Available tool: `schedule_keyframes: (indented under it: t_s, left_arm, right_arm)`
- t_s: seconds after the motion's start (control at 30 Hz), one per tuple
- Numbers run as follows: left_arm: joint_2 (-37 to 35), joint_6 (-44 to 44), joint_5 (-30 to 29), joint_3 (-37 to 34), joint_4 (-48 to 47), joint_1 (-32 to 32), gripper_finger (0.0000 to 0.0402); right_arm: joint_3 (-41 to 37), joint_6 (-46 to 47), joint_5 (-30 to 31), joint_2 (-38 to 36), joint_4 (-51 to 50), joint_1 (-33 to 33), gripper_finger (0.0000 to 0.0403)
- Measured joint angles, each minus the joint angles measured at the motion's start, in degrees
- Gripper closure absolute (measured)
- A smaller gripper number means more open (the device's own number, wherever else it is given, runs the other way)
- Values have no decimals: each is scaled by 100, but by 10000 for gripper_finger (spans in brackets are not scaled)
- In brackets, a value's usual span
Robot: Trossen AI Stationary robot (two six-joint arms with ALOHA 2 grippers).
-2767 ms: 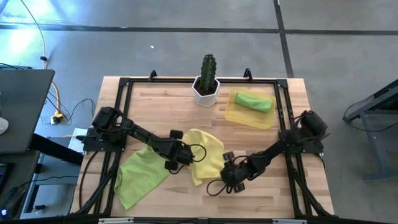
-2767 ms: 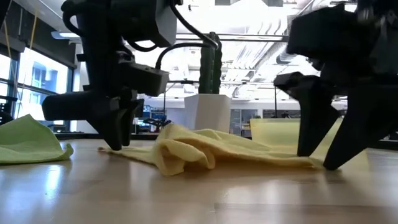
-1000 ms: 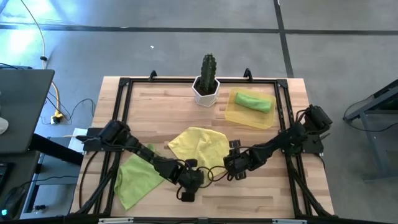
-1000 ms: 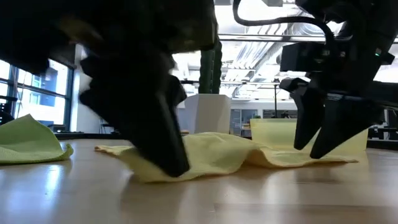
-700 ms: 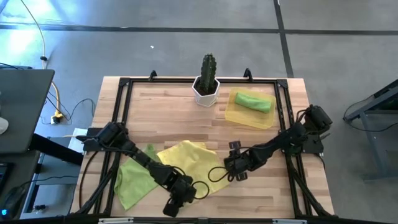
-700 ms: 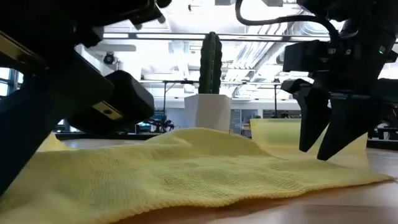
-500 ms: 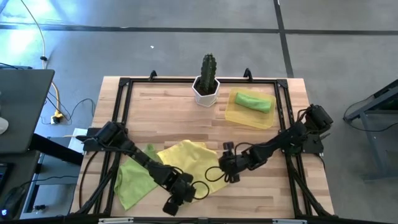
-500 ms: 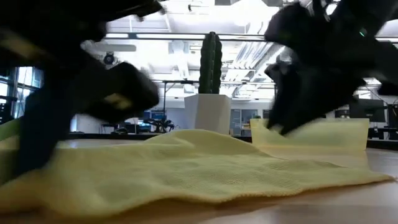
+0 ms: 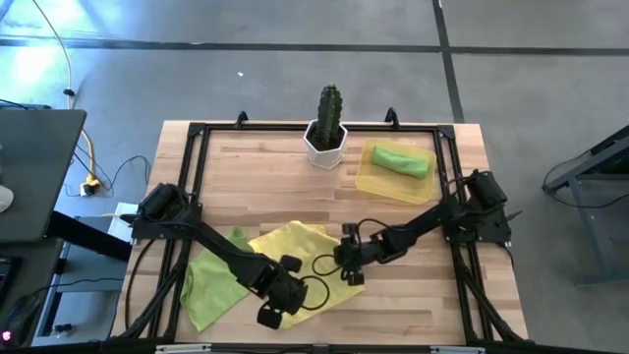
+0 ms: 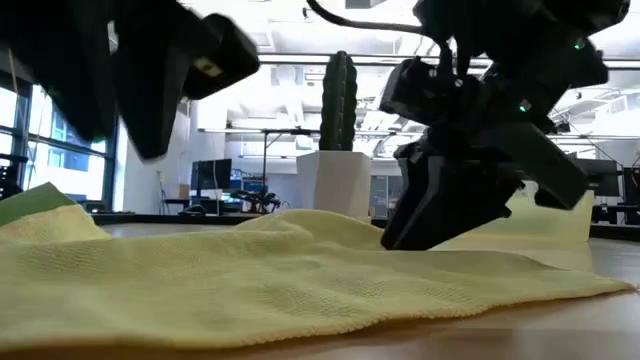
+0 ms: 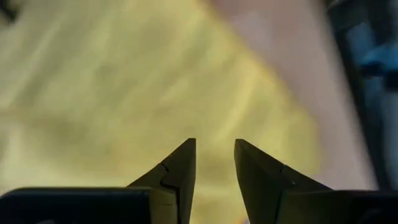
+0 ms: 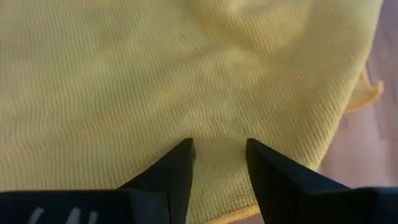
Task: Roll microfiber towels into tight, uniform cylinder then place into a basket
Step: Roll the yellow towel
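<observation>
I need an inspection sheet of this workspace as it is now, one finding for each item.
Surface: wooden table in a black frame.
Job's things: yellow towel spread flat near the front; green towel crumpled to its left; rolled green towel lying in the basket.
Clutter: cactus pot at the back edge.
Grippers: left gripper open over the yellow towel's front edge; right gripper open, fingers down at its right part. Neither holds anything.
Cables: black loops by the left gripper; yellow cable on the floor.
Surroundings: grey floor; desk at left.
</observation>
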Motion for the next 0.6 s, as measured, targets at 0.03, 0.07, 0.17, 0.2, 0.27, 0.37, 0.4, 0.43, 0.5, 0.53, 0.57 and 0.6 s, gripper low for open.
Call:
schedule_keyframes:
  t_s: [0.03, 0.07, 0.17, 0.2, 0.27, 0.37, 0.4, 0.43, 0.5, 0.53, 0.57, 0.6]
  left_arm:
    - [3, -52, -198, -13, -107, -15, 300]
    - [-8, -119, -398, -59, -190, -20, 300]
    - [-7, -373, -917, -290, -490, 27, 300]
    - [-4, -430, -1010, -377, -457, 62, 300]
    - [-6, -544, -1135, -553, -392, 159, 300]
    - [-6, -771, -1180, -814, -376, 317, 300]
    - [-6, -818, -1183, -886, -289, 369, 300]
    - [-4, -823, -1167, -964, -154, 415, 300]
    - [2, -818, -1114, -1118, -41, 497, 300]
    - [4, -819, -1080, -1164, 20, 531, 300]
    - [-5, -820, -1056, -1208, 123, 564, 300]
    - [-10, -819, -1031, -1239, 180, 592, 300]
  right_arm:
    - [2, 84, -120, 0, -35, 11, 258]
    - [2, 142, -265, -1, -46, 22, 258]
    - [0, 390, -893, -129, -196, 188, 258]
    - [-2, 442, -1175, -164, -216, 242, 258]
    - [-9, 536, -1663, -273, -370, 335, 258]
    - [-20, 649, -1765, -448, -595, 451, 258]
    - [-20, 671, -1674, -552, -679, 480, 258]
    - [-20, 684, -1528, -648, -718, 503, 258]
    - [-17, 677, -1086, -839, -822, 527, 258]
    - [-19, 640, -796, -941, -909, 527, 258]
    - [-20, 598, -506, -1028, -883, 525, 258]
    - [-16, 536, -153, -1113, -858, 520, 258]
